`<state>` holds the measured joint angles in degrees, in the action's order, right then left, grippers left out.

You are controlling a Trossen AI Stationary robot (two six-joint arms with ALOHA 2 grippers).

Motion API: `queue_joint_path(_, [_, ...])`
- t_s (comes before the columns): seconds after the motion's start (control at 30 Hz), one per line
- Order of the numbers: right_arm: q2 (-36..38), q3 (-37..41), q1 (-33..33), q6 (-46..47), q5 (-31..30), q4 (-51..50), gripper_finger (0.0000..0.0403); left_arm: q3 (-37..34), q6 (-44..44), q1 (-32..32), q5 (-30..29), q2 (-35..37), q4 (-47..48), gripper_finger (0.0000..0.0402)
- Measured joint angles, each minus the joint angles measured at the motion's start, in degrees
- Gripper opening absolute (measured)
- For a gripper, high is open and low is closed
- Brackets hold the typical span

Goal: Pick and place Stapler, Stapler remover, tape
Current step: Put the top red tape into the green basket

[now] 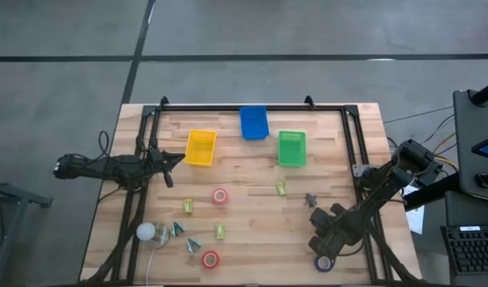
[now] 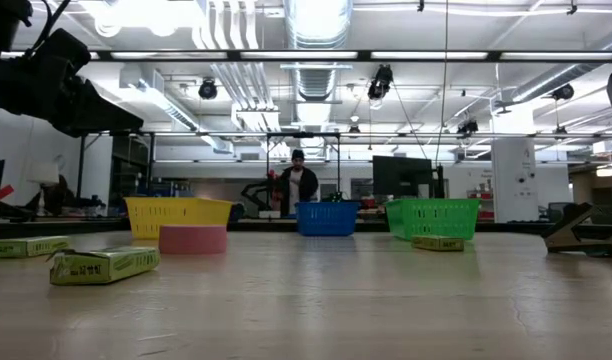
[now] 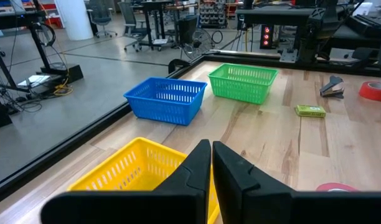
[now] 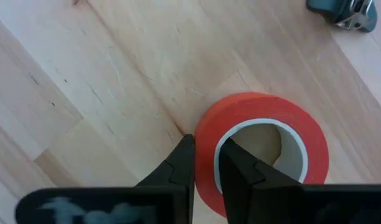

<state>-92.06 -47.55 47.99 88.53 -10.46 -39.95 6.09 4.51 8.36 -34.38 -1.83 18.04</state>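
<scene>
Lying scattered across the pale wooden table [image 1: 252,239] are two red ring-shaped tape rolls with pale cores [image 1: 220,195] [image 1: 210,259], three small yellow-green cardboard boxes [image 1: 281,188] [image 1: 187,206] [image 1: 219,231] and a dark metal stapler remover [image 1: 311,198]. Along the far side stand a yellow plastic mesh basket [image 1: 200,147], a blue plastic mesh basket [image 1: 253,122] and a green plastic mesh basket [image 1: 292,148], well apart from the near right corner. A blue tape roll [image 1: 324,263] lies at the near edge, just beside the right gripper [image 1: 322,233]. At the near left sit a white rounded object [image 1: 146,232] and some small teal pieces [image 1: 178,229] that are too small to identify.

From above, the right gripper covers what is under it. The right wrist view shows a third red tape roll [image 4: 302,124] flat on the wood. One dark finger is inside the pale core and the other against the outer red face. The fingers stand only a narrow slot apart, and the roll's wall fills that slot. The stapler remover lies nearby on the boards, clear of the roll.

The left gripper [image 3: 211,163] hangs by the yellow basket's rim, its fingers pressed almost together with nothing between them.
</scene>
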Motion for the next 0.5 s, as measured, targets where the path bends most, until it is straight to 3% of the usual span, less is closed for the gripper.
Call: queue_joint_path(0.5, [0.97,-6.77,-1.90,-5.09,-1.72,-6.89,0.0051,0.00,0.00,0.00,-0.01,0.02,0.00,0.0021])
